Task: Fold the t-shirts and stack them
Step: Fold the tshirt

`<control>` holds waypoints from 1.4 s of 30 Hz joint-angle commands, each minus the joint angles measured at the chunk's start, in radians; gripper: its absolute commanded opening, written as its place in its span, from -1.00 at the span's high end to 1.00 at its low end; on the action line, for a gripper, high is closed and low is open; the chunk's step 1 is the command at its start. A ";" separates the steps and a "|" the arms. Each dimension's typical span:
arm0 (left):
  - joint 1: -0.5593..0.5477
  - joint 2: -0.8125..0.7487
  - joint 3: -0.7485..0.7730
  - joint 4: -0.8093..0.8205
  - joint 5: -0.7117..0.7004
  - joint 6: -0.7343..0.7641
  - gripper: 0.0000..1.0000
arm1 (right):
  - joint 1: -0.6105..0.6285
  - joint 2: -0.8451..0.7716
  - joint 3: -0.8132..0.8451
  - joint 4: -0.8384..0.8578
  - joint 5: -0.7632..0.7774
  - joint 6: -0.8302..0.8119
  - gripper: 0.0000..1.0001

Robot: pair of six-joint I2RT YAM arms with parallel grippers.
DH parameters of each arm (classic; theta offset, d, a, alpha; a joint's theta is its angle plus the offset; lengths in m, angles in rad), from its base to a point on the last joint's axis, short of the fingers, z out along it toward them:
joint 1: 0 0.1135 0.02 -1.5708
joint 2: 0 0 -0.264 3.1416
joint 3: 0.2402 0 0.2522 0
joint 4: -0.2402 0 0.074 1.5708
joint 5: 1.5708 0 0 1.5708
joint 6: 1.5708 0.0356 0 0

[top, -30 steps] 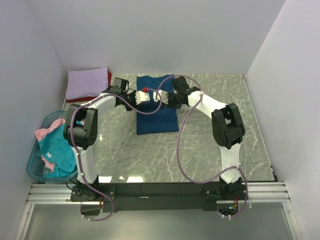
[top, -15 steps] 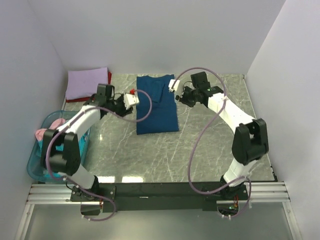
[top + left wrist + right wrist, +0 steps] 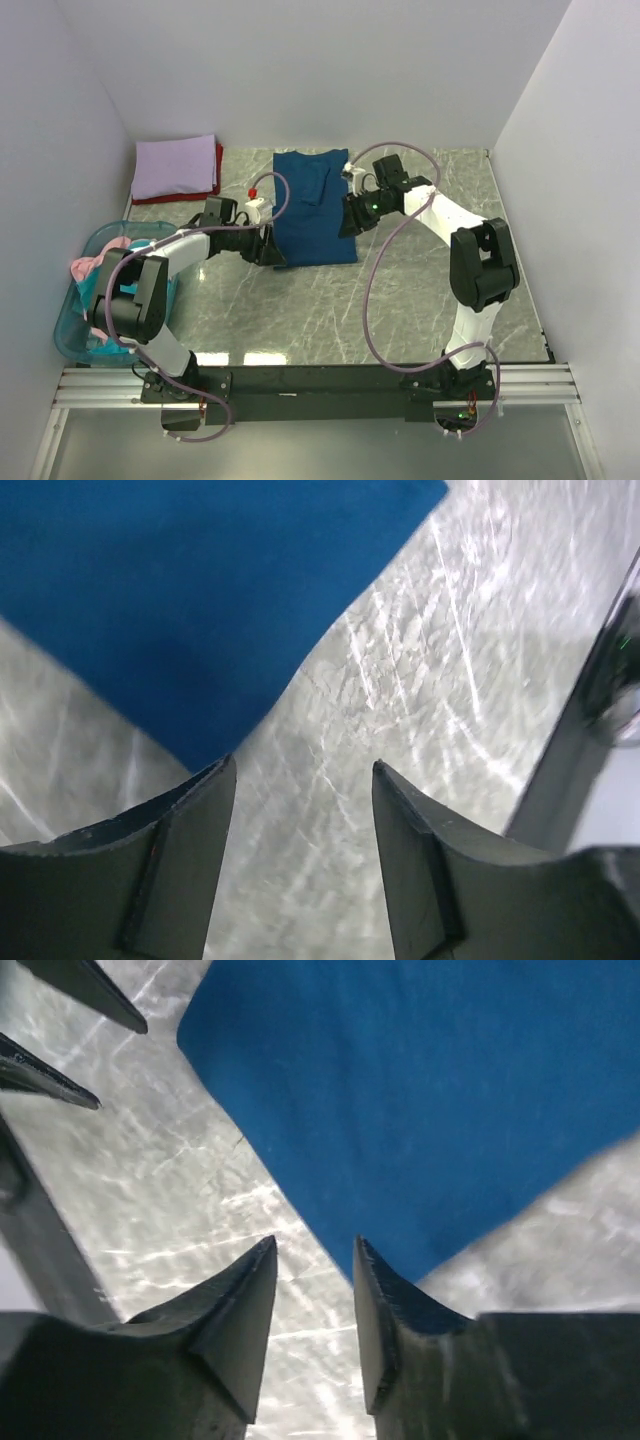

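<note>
The dark blue cloth t-shirt (image 3: pixel 315 215) lies flat on the grey marble worktop (image 3: pixel 430 290) at about 12 o'clock, and it is folded into a long narrow strip. A second ago both your arms were bunched over its middle. Then they swung out to the sides, and now they hover beside it. The left fingers (image 3: pixel 190 820) are apart and hold nothing, right by the shirt's 7 o'clock corner. The right fingers (image 3: pixel 240 1300) are apart too, at its 4 o'clock edge. So the side folds look done, and I think you are lining up to pinch the near end and fold it over. The folded lavender t-shirt (image 3: pixel 177 165) waits on the red t-shirt (image 3: pixel 219 165) at 10 o'clock. The teal t-shirt (image 3: pixel 120 305) and pink t-shirt (image 3: pixel 88 265) sit in the see-through blue plastic basket (image 3: pixel 66 335) at 8 o'clock.
</note>
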 commanded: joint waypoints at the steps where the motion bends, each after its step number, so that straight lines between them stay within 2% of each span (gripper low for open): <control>1: 0.028 -0.027 -0.028 0.111 -0.019 -0.278 -0.25 | -0.042 -0.003 -0.044 0.049 -0.056 0.194 0.10; 2: 0.040 -0.016 -0.030 0.106 -0.024 -0.298 -0.27 | -0.055 -0.001 -0.054 0.049 -0.050 0.230 -0.03; 9: 0.057 0.079 -0.047 0.104 -0.040 -0.355 -0.32 | -0.080 0.017 -0.152 0.096 -0.039 0.305 -0.13; 10: 0.060 0.100 -0.048 0.104 -0.040 -0.359 -0.33 | -0.082 0.023 -0.160 0.098 -0.044 0.313 -0.34; 18: 0.066 0.162 -0.059 0.137 -0.027 -0.370 -0.26 | -0.080 0.068 -0.244 0.170 -0.079 0.359 -0.38; 24: 0.066 0.202 -0.044 0.150 0.011 -0.382 0.00 | -0.077 0.063 -0.298 0.181 -0.095 0.358 -0.31; 27: 0.066 0.208 -0.041 0.137 0.022 -0.372 0.27 | -0.080 0.066 -0.294 0.168 -0.093 0.344 -0.12; 28: 0.068 0.209 -0.039 0.128 0.023 -0.356 0.41 | -0.079 0.071 -0.291 0.168 -0.092 0.342 0.01; 30: 0.068 0.209 -0.032 0.097 0.023 -0.338 0.53 | -0.079 0.080 -0.284 0.168 -0.082 0.336 0.20; 31: 0.071 0.209 -0.032 0.086 0.023 -0.323 0.64 | -0.079 0.083 -0.284 0.170 -0.078 0.333 0.41; 33: 0.074 0.212 -0.021 0.052 0.028 -0.306 0.73 | -0.079 0.085 -0.289 0.165 -0.078 0.326 0.63; 34: 0.077 0.212 -0.018 0.039 0.028 -0.286 0.81 | -0.080 0.081 -0.294 0.165 -0.073 0.318 0.86; 35: 0.079 0.211 -0.018 0.031 0.026 -0.280 0.84 | -0.077 0.069 -0.301 0.165 -0.072 0.312 0.99; 38: 0.091 0.206 -0.015 -0.001 0.028 -0.257 0.98 | -0.079 0.043 -0.326 0.150 -0.070 0.290 1.00; 42: 0.094 0.196 -0.018 -0.055 0.023 -0.227 0.99 | -0.072 0.017 -0.364 0.109 -0.085 0.273 1.00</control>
